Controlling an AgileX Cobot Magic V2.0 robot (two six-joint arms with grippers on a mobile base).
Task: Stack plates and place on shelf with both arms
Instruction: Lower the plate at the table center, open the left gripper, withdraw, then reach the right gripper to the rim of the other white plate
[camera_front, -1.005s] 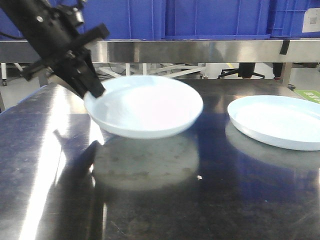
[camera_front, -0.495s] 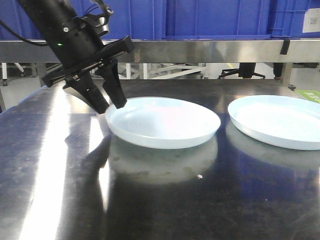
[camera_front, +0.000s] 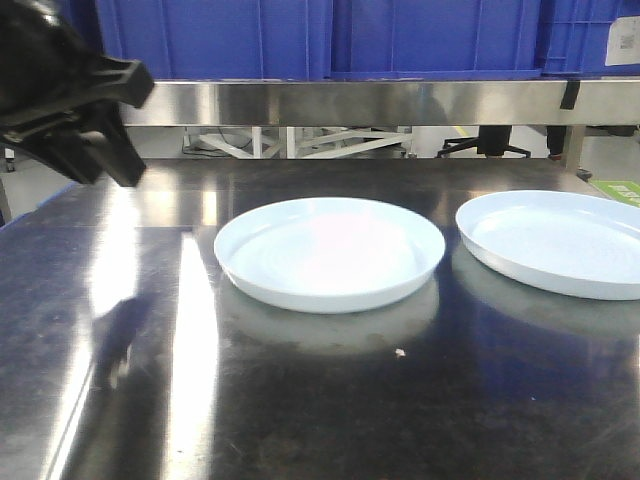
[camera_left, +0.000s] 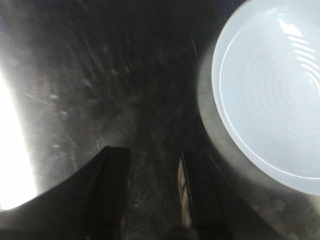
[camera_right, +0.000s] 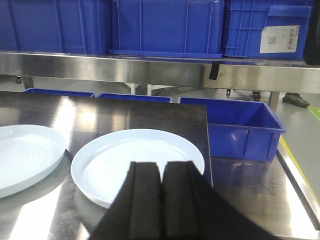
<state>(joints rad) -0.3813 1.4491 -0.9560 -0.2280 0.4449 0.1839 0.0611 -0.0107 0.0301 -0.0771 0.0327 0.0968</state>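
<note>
Two pale bluish-white plates lie flat and side by side on the dark steel table. One plate (camera_front: 330, 252) is in the middle, the other plate (camera_front: 555, 240) at the right. My left gripper (camera_front: 105, 168) hangs at the upper left, well clear of the middle plate, open and empty. In the left wrist view its fingers (camera_left: 114, 185) stand apart over bare table, with the ringed plate (camera_left: 270, 95) off to the upper right. My right gripper (camera_right: 161, 166) is shut and empty, just in front of the right plate (camera_right: 120, 160). The other plate (camera_right: 25, 155) shows at the left.
A steel shelf (camera_front: 400, 100) runs across the back of the table, loaded with blue crates (camera_front: 430, 35). Beyond the table's right edge stands an open blue bin (camera_right: 235, 127) on a lower level. Bright glare streaks the table's left side (camera_front: 110, 290).
The left gripper set the tilted plate down flat in the middle of the table, let go of it, and drew back up and to the left. The right plate has not moved.
</note>
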